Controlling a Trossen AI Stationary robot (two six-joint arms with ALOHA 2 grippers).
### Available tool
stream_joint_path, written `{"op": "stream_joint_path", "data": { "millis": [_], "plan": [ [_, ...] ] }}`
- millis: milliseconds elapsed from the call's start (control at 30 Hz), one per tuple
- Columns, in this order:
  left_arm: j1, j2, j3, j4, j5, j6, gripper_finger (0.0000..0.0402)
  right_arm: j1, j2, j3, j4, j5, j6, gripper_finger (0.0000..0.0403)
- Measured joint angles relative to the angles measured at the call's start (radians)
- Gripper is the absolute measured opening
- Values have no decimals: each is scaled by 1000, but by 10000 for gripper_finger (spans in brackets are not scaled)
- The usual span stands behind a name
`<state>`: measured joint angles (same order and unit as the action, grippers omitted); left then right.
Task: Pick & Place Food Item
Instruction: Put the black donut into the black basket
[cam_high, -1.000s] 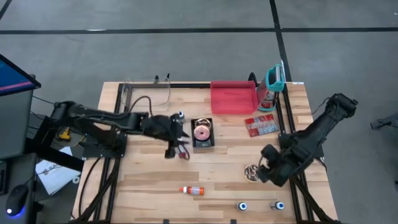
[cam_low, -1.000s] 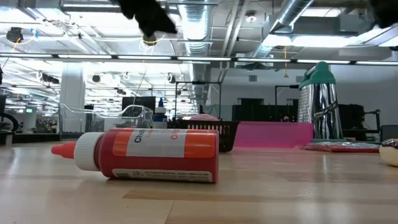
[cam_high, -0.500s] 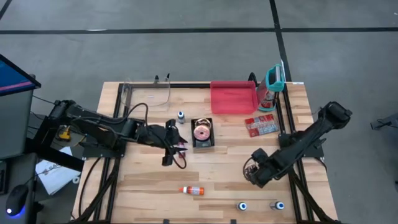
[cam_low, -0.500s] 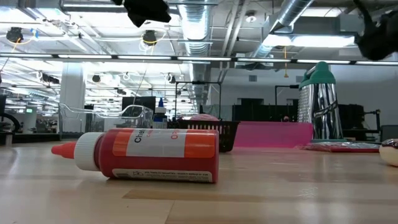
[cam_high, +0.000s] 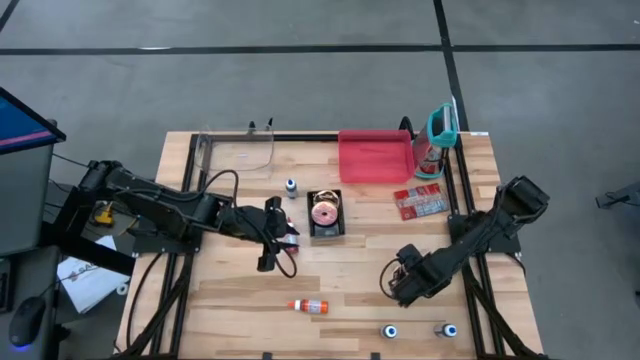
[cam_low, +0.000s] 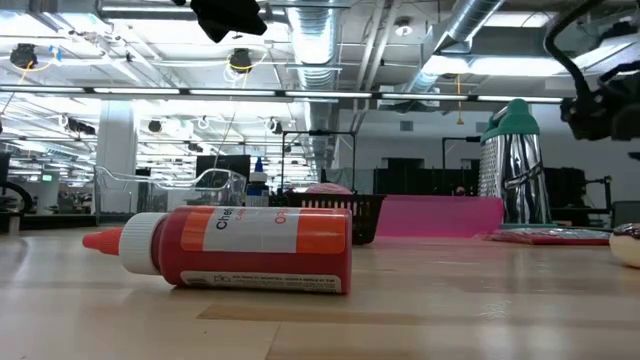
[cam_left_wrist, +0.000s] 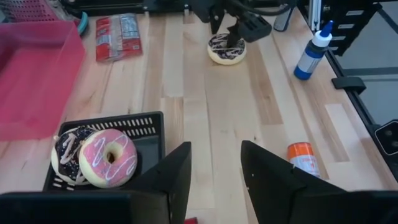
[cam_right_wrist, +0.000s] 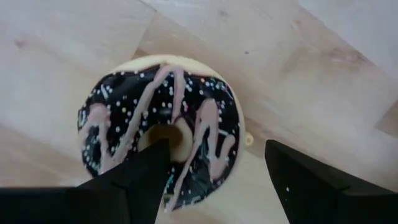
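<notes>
**Right pincer straddles a chocolate doughnut; two more sit in the basket**

The right pincer (cam_right_wrist: 211, 180) stands wide open directly over the chocolate doughnut (cam_right_wrist: 160, 137) with pink drizzle and white sprinkles. One finger lies over the doughnut's hole and the other stands off past its rim, and nothing is gripped. From above, this pincer (cam_high: 403, 281) sits toward the near right part of the table (cam_high: 350, 270), with bare planks around it.

The left pincer (cam_left_wrist: 214, 168) is partly open and empty, its two fingers apart with bare wood between them. It hovers just beside the black basket (cam_left_wrist: 140, 124), on the basket's left in the overhead view (cam_high: 272, 235).

Counted, there are three doughnuts: the chocolate one under the right pincer, plus a pink doughnut (cam_left_wrist: 107, 157) and a second dark doughnut (cam_left_wrist: 67, 144) lying against each other in the basket.

There is one red bottle (cam_low: 235, 248) lying on its side near the table's front edge, two small blue-capped bottles (cam_high: 390, 330) near the front right corner and a third just beside the basket, one pink tray (cam_high: 375, 157) at the back, one snack packet (cam_high: 419, 202) just in front of the tray's right end, and one metal grater (cam_low: 512, 165) with a teal top standing at the back right.

The widest open stretch is the middle of the table between the two arms, and the front left quarter is also bare except for the red bottle.
</notes>
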<state>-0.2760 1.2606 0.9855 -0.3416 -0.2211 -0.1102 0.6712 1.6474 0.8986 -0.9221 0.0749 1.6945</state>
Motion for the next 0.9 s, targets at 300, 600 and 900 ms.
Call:
{"op": "stream_joint_path", "data": {
  "millis": [300, 600, 900],
  "plan": [
    [0, 0, 0, 0, 0, 0, 136, -36, 23, 0, 31, 32, 5, 254],
    [0, 0, 0, -27, -2, -12, 136, -65, 8, 0, 21, 73, -37, 150],
    [0, -60, 0, -203, -39, -94, 136, -78, -106, -1, 44, 198, -57, 70]
  ]
}}
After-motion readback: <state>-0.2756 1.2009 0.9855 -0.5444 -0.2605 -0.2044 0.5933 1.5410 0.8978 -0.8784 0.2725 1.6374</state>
